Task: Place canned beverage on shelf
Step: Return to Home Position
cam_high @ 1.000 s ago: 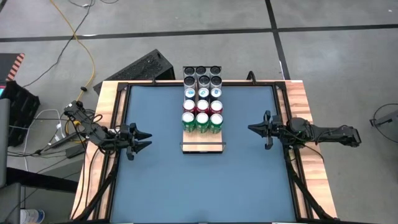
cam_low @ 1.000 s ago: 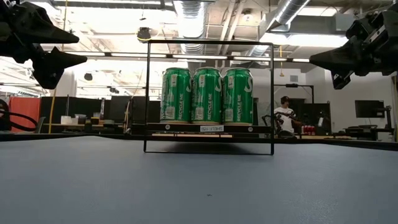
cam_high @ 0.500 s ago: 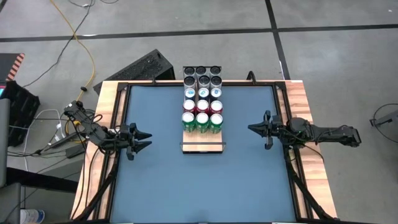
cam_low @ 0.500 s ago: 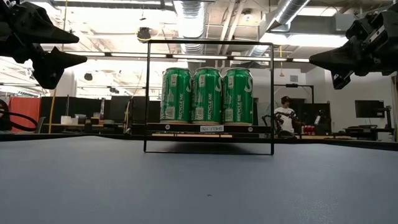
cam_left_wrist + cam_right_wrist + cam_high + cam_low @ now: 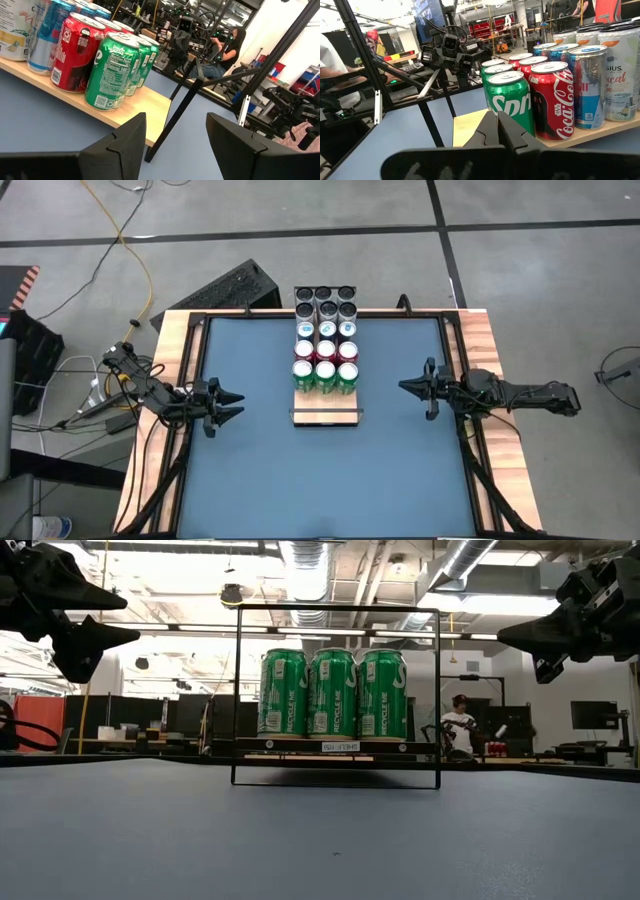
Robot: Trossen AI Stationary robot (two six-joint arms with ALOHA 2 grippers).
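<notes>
Since three green cans [image 5: 325, 374] stand in a row on the shelf [image 5: 325, 416], I judge the stocking done. My left gripper [image 5: 238, 405] hangs spread near the table's [image 5: 320, 480] left edge. My right gripper [image 5: 403, 386], pressed together, is opposite. Both are empty. Nothing has shifted since a second ago.

The shelf [image 5: 325, 412] is sitting mid-table [image 5: 320, 480], toward the far side, running front to back. Cans [image 5: 325, 373] are standing on it in rows of three, one row behind another, leaving its near end bare. I am holding my left gripper [image 5: 239, 405] off to its left and my right gripper [image 5: 403, 387] off to its right, both well apart from it.
</notes>
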